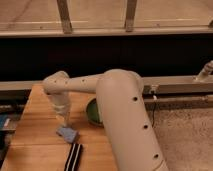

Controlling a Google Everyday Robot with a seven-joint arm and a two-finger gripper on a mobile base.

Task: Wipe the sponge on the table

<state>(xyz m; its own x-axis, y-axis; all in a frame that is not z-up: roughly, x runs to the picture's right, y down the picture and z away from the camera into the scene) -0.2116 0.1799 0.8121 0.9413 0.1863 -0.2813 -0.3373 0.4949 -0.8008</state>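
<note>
- One sponge (67, 134), small and blue-grey, lies flat on the table (35, 131) in the near-left part of the wooden top. It is at about 7 o'clock from the green bowl (92, 113) and well apart from it.
- We see the gripper (65, 122) at the end of the pale arm (125, 120), pointing down at a slight tilt. Its tip is at 12 o'clock of the sponge, at or just above the far edge.
- We cannot tell how wide the gripper stands. We also cannot tell whether it grips the sponge, presses on it or only hovers there.
- We judge the step in hand to be work at the sponge itself. This pose fits a gripper bearing down on the pad during a wiping stroke.
- Any further stroke calls for steady downward pressure, so that the soft pad drags across the wood without slipping out from under the tip.
- Bare planks lie towards 9 and 11 o'clock of the sponge, which gives room for a sweep.
- A black strip with white stripes (74, 156) lies just beside the sponge at 5 o'clock, and the bowl sits at 1 o'clock. We judge that a stroke either way could knock one of them.
</note>
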